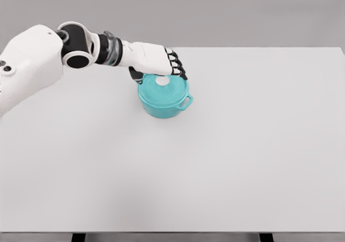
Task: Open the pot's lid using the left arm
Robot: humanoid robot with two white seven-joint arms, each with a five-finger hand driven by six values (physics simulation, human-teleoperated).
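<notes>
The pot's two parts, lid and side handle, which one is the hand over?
The lid: the left hand hangs over its far edge; the side handle sticks out clear.

The left arm point(32, 64) has smooth, glossy white shells, bulky and rounded at its upper segment. Behind the fingers point(177, 65), the left hand point(156, 59) has a white back. The fingers themselves are black-jointed with pale segments. Farther back sit a ribbed grey-and-black wrist collar point(110, 50) and a black round joint point(78, 45) ringed in white.
</notes>
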